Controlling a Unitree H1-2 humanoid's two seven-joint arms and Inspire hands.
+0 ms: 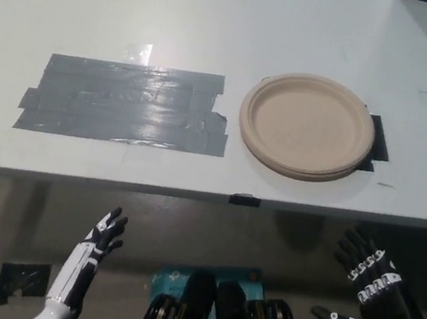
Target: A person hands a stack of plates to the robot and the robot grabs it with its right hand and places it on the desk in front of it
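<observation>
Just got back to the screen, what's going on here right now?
Nothing is being held. The stack of tan paper plates sits on the white desk, right of a patch of grey tape. The black right hand is open below the desk's near edge, clear of the plates. The white left hand rests open at lower left, also below the edge.

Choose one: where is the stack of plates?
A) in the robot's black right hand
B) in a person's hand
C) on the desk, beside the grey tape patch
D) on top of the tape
C: the stack of plates lies on the desk beside the grey tape patch; the right hand and left hand are open below the desk edge.
</observation>
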